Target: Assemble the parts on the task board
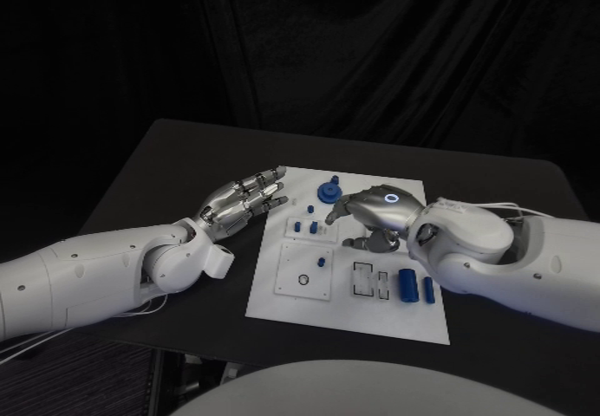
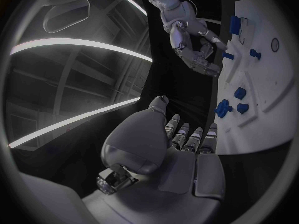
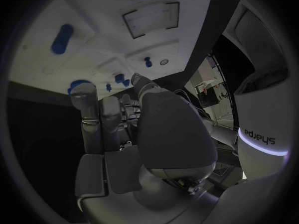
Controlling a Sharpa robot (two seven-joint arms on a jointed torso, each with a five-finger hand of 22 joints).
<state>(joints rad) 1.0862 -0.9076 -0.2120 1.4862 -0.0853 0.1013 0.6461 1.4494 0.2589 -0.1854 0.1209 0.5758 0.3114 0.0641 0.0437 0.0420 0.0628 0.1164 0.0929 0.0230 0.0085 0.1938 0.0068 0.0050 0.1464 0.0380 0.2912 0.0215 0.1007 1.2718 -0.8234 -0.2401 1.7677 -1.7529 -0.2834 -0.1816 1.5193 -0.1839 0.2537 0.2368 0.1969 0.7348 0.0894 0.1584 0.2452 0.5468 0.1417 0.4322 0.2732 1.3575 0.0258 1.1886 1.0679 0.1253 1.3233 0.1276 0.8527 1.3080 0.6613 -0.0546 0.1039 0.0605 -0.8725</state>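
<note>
The white task board (image 1: 351, 305) lay in the middle of the black table (image 1: 163, 156), its long side running away from the robot. Small blue parts sat on it: a round knobbed piece (image 1: 330, 190) stood at the far edge, two short pegs (image 1: 305, 228) lay side by side just nearer, a single small peg (image 1: 322, 260) stood in the raised square plate, and two longer cylinders (image 1: 418, 286) lay beside each other near the board's right edge, next to a pair of rectangular recesses (image 1: 371, 280). A small dark ring (image 1: 304, 279) marked the square plate. The left hand (image 1: 245, 202) hovered off the board's left edge, above the table, fingers straight and slightly spread, holding nothing; the left wrist view showed the same extended fingers (image 2: 190, 137) with the board beyond them. The right hand (image 1: 369, 215) hung over the board's far middle, fingers curled downward toward the surface; whether anything was pinched under them could not be told, and in the right wrist view the fingertips (image 3: 84, 92) sat well above the blue pieces (image 3: 77, 83). On the white forearm in that view the lettering "sharpa" (image 3: 258, 134) was readable.
</note>
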